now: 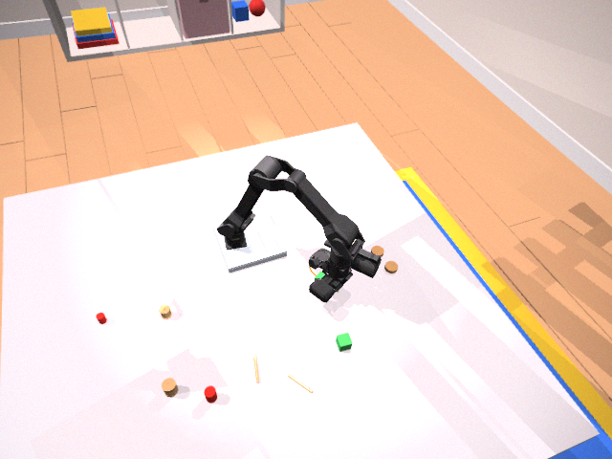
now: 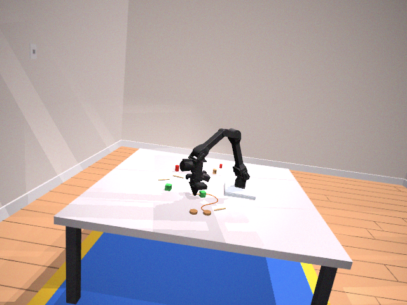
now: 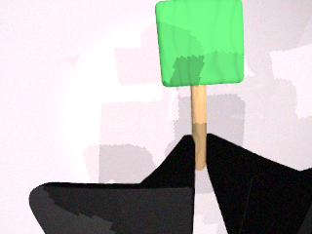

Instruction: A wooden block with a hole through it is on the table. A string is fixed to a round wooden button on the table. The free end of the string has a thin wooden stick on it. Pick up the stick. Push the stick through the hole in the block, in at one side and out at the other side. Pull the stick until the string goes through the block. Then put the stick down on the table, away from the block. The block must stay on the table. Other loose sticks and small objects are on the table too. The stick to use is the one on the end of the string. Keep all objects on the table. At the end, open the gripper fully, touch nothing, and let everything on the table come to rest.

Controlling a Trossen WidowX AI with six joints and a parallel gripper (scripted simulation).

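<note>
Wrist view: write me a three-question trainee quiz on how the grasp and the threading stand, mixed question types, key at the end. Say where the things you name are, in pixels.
1. True or false: the gripper [image 1: 330, 291] [image 2: 194, 194] [image 3: 197, 142] is shut on the stick [image 3: 199, 109].
2. Multiple choice: what does the stick extend from in the wrist view?
A) a red cylinder
B) the green block [image 2: 202, 194] [image 3: 200, 44]
C) a brown disc
3. Fill in: in the exterior view, the string [image 2: 217, 199] is the colour ____.

Key: 1 true; 2 B; 3 orange

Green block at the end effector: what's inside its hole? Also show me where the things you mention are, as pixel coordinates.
The stick [image 3: 199, 104] runs out of the green block [image 1: 319, 275] [image 2: 202, 194] [image 3: 201, 44] toward the end effector [image 1: 330, 291] [image 2: 194, 194] [image 3: 197, 142]. Whatever lies within the hole is covered by the block itself.
</note>
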